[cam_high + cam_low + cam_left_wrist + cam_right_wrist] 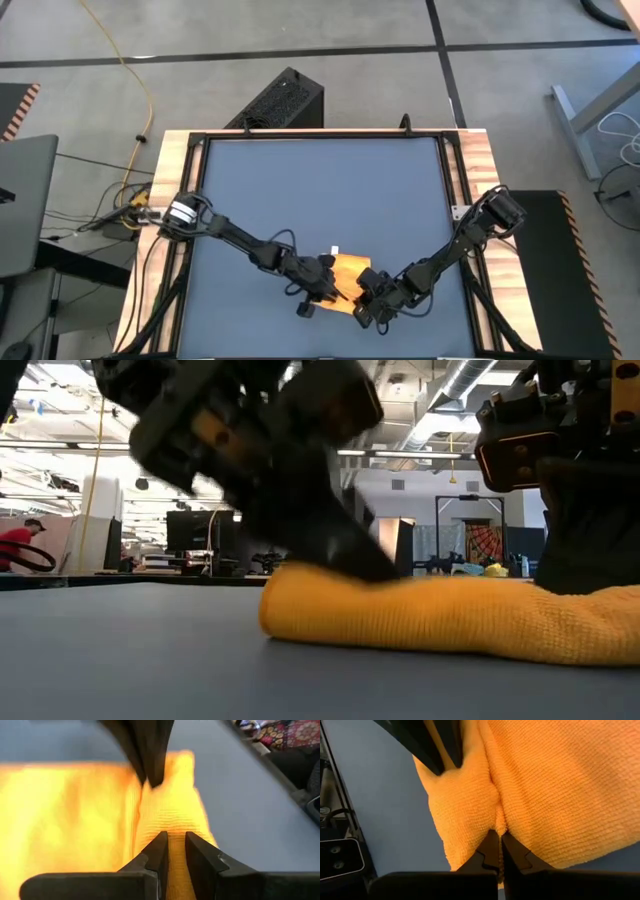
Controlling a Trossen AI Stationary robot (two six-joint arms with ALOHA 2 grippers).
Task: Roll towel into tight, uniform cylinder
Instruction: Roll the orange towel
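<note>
Towel [349,272] bunched on dark blue mat [320,190], close to mat's near edge; wide bare mat beyond towel toward far edge. Left gripper [173,851] slightly open just above narrow towel ridge. Right gripper [499,847] pinched tight on towel fold. Both grippers meet at towel, from opposite sides.

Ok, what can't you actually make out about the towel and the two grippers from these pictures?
- High view: both grippers cover most of the towel, so how far it is rolled is hidden.
- Low view: the left gripper is blurred, and the frame edge cuts off the towel's right end.
- Right wrist view: the right gripper pinches a fold; layers underneath are hidden.
</note>
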